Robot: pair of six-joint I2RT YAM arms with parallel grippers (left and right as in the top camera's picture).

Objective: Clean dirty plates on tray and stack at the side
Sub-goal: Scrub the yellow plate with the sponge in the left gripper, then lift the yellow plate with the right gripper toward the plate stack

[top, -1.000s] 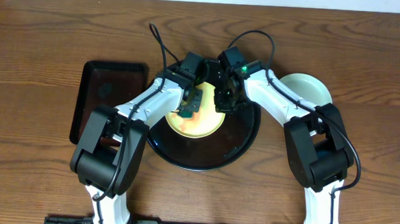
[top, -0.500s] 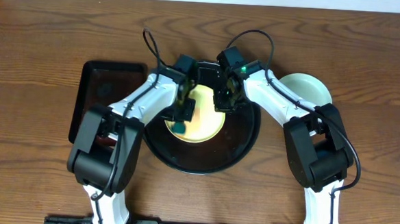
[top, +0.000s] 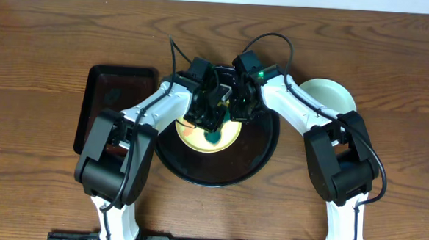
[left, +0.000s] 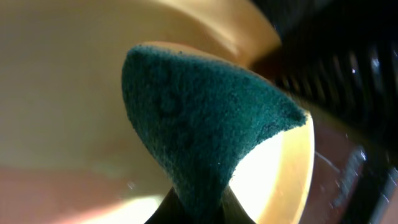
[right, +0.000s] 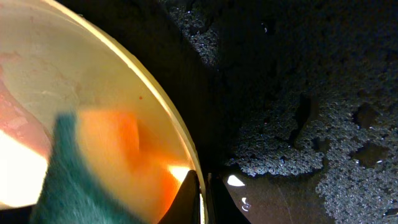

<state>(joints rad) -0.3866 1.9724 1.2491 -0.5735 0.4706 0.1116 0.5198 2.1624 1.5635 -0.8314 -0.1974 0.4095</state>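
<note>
A pale yellow plate lies in the round black tray, with a faint reddish smear on its left part in the left wrist view. My left gripper is shut on a teal sponge and presses it on the plate. My right gripper is shut on the yellow plate's rim at its right edge. A pale green plate lies on the table to the right of the tray.
A rectangular black tray lies at the left. The round tray's floor is wet with droplets. Bare wooden table lies in front and behind.
My left gripper has swept the sponge from the plate's left side to its lower right part. The right gripper and the plate have stayed put.
</note>
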